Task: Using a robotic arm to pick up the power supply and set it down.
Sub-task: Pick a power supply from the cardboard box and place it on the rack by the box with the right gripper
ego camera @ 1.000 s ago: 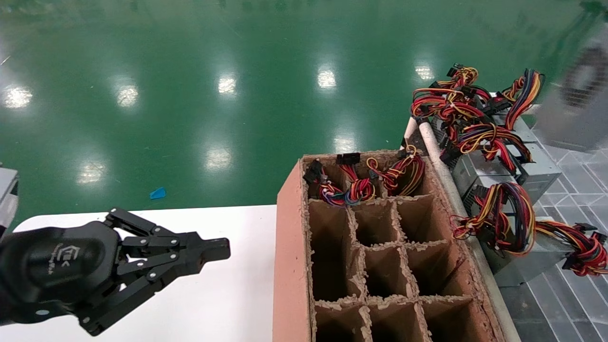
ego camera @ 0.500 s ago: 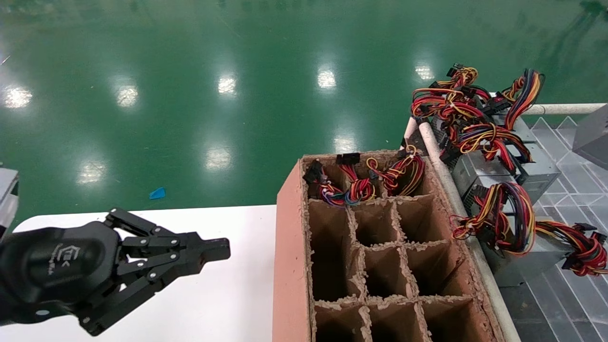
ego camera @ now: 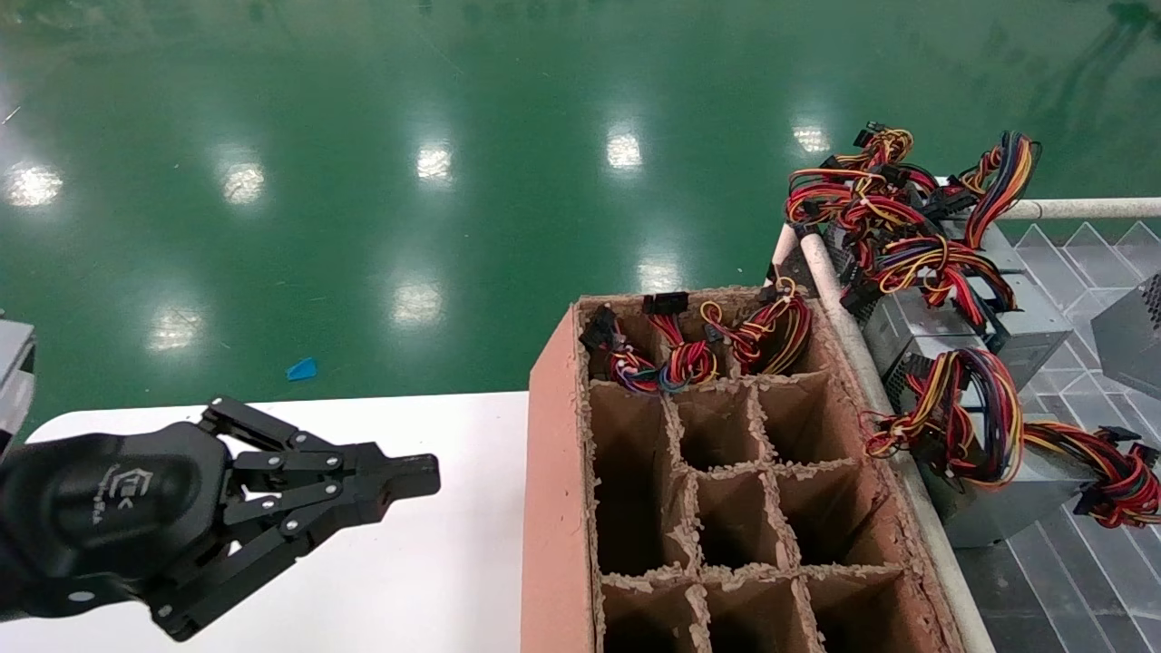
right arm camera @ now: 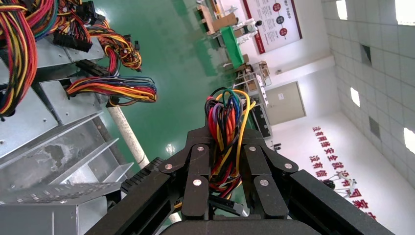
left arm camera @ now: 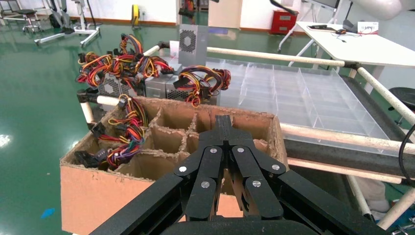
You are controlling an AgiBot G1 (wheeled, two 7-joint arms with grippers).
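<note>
The power supply (ego camera: 1132, 337), a grey metal box with a vented face, shows at the right edge of the head view, above the clear tray. In the left wrist view the power supply (left arm camera: 192, 43) stands out behind the wire piles. My right gripper (right arm camera: 226, 136) is shut on its bundle of red, yellow and black wires (right arm camera: 225, 110); this gripper is out of the head view. My left gripper (ego camera: 422, 473) is parked over the white table (ego camera: 435, 580), shut and holding nothing.
A brown cardboard divider box (ego camera: 551, 472) stands in the middle, with wires in its far cells. Other grey power supplies (ego camera: 943, 317) with wire bundles lie right of a white pipe rail (ego camera: 839, 304). A clear divided tray (ego camera: 1088, 571) lies at the right.
The held power supply has come down along the right edge of the head view, from the upper right corner to mid-height. The left arm has not moved.
</note>
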